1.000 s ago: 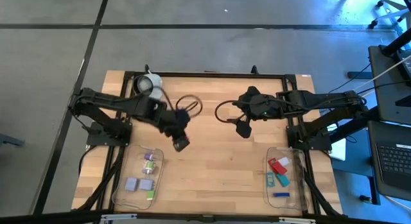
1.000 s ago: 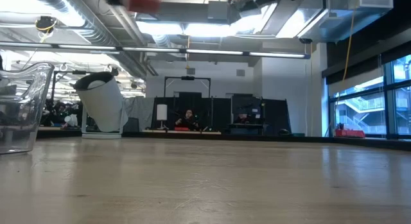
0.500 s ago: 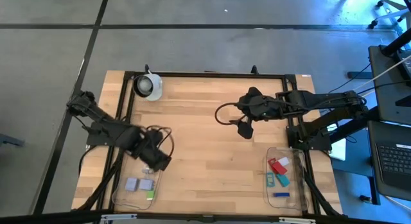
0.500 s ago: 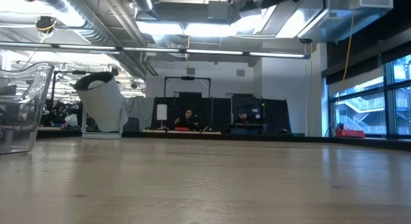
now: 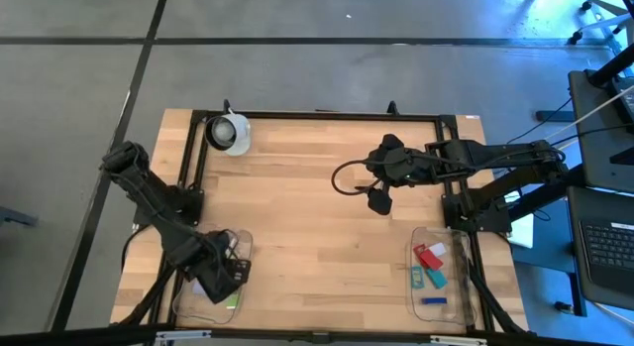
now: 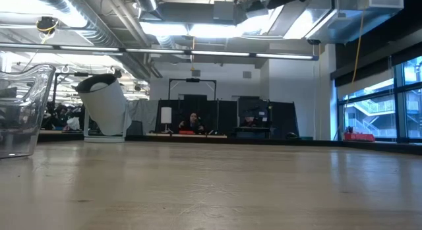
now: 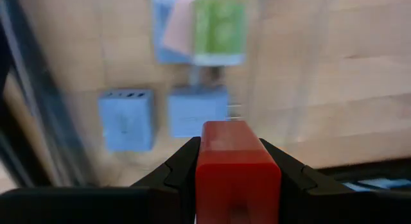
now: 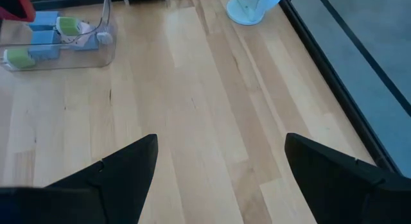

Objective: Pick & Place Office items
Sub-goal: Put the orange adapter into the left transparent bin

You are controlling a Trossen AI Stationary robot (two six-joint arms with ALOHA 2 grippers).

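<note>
High view: pale wood-plank counter in a dark metal frame; left gripper sits over the clear plastic tray at the near left corner, a green piece showing at the tray's near edge. Right gripper hangs over mid-counter, right of centre, well apart from the second clear tray at the near right corner, which holds a red block, teal pieces and a dark blue strip. White round object with dark centre sits at the far left corner. Low view: smooth wood surface, curved clear tray wall at left, white object behind it, a person seated far back in the room; no gripper visible. Left wrist view: dark fingers clamped on a glossy, boxy red block, above blue-grey blocky pieces and a green-white piece in the tray. Right wrist view: dark fingers spread wide, nothing between, bare wood below; left tray with blue and green pieces far off.
</note>
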